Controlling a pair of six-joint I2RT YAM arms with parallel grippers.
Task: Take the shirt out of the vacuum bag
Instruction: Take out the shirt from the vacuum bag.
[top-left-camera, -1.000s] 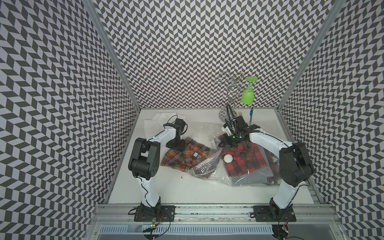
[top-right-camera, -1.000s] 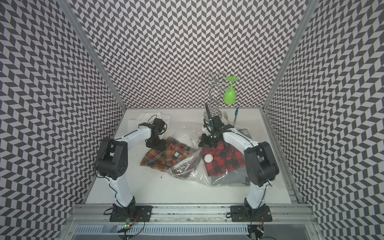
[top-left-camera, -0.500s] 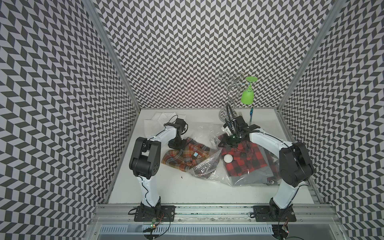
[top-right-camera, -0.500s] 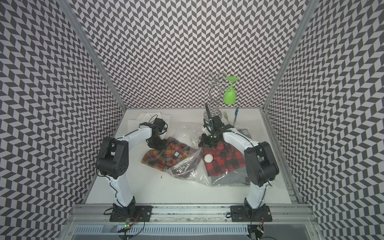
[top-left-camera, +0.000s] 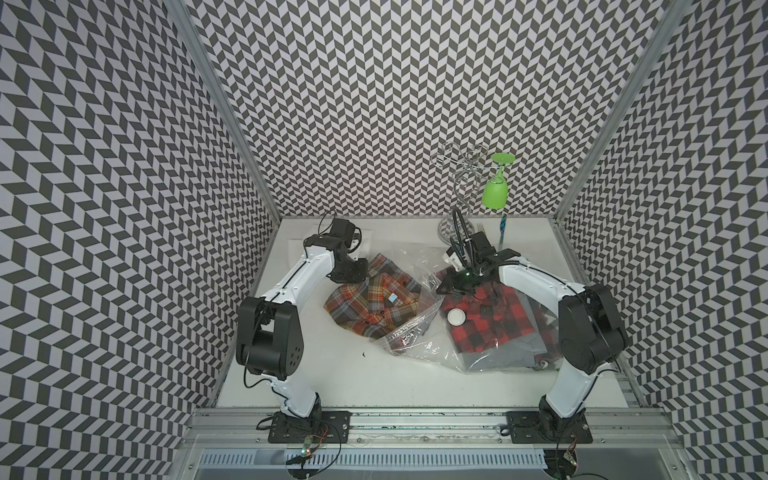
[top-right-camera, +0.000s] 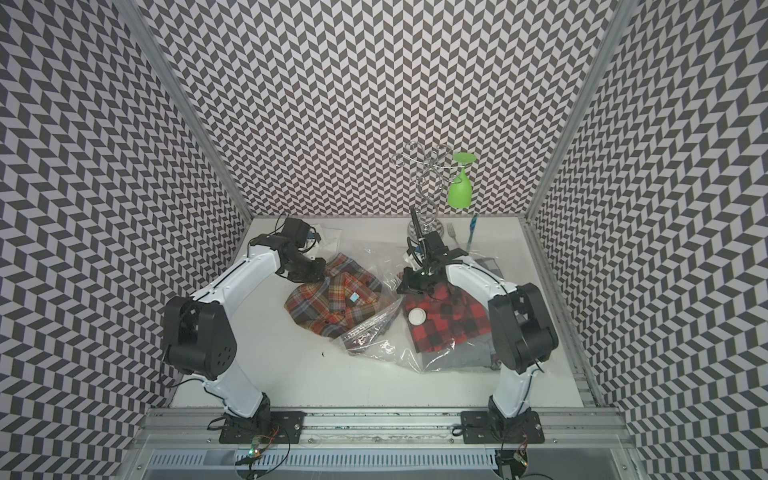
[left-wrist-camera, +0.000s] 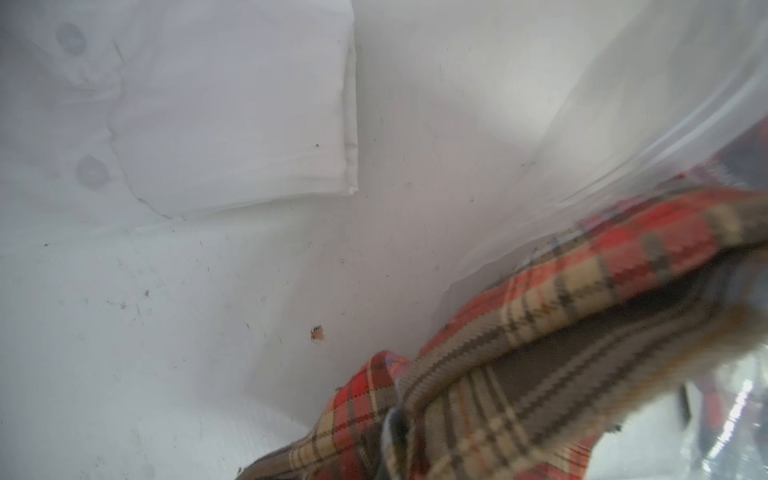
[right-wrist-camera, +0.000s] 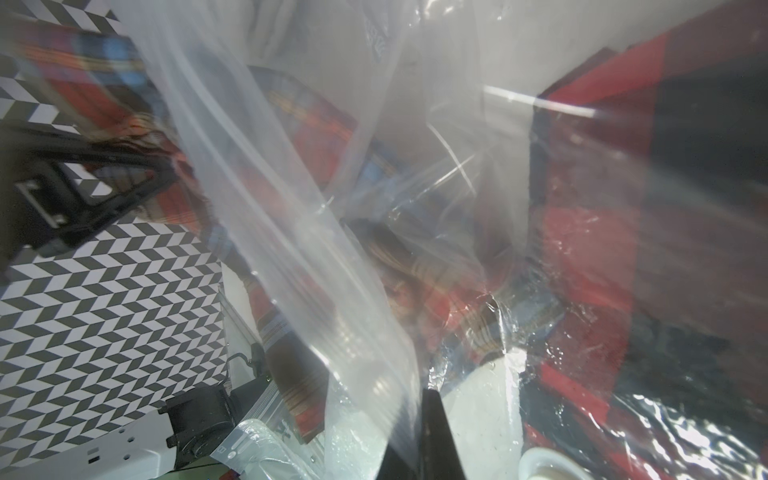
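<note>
right gripper (top-left-camera: 444, 289): we see it pinched tight on the vacuum bag (top-left-camera: 419, 349)
vacuum bag: mid-table, red checked cloth (top-left-camera: 490, 324) inside
plaid shirt (top-left-camera: 370, 303): mostly out — one side under the bag's mouth
left gripper (top-left-camera: 352, 277): clamped on its far edge

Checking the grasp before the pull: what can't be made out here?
- Left hand: fingertips under its own wrist in both top views, hidden behind the orange shirt in left wrist view.
- Bag: how far it covers that shirt, lost in crumpled film, both top views.
- Grey cloth under red shirt: partly behind the right arm, both top views.
</note>
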